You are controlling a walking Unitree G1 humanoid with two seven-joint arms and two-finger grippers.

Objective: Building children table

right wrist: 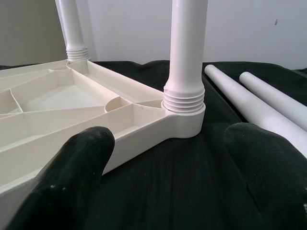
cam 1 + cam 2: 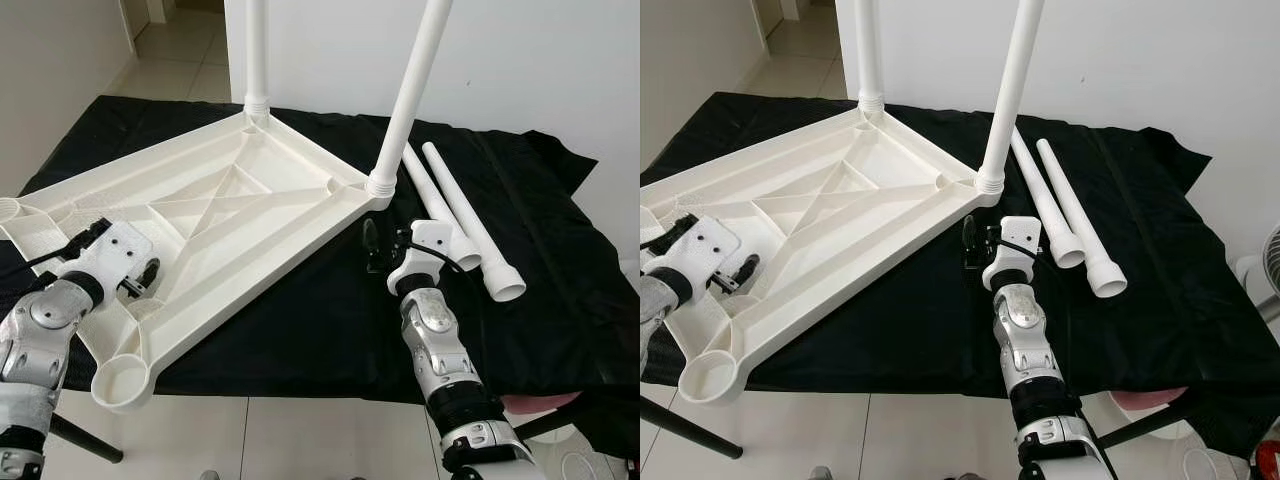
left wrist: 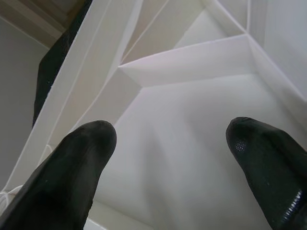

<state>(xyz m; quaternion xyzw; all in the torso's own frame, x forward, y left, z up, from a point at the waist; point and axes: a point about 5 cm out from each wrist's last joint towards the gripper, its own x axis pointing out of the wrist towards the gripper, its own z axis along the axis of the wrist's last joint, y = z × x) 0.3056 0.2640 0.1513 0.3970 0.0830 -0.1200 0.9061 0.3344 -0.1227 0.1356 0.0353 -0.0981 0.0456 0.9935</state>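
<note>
A white plastic tabletop (image 2: pixel 230 200) lies upside down on a black cloth. Two white legs stand upright in its corner sockets, one at the far corner (image 2: pixel 257 50) and one at the right corner (image 2: pixel 410 95). Two loose legs (image 2: pixel 455 215) lie side by side on the cloth to the right. My left gripper (image 2: pixel 148 278) hovers open over the ribbed underside (image 3: pixel 192 120) near the tabletop's left end. My right gripper (image 2: pixel 385 245) is open just above the cloth, pointing at the base of the right-corner leg (image 1: pixel 186 57), a short way from it.
The black cloth (image 2: pixel 330 320) covers the work surface, whose front edge is close to me. Open sockets sit at the tabletop's near corner (image 2: pixel 120 382) and left corner (image 2: pixel 8 210). A white wall (image 2: pixel 540 60) rises behind. A pink object (image 2: pixel 540 403) lies low on the right.
</note>
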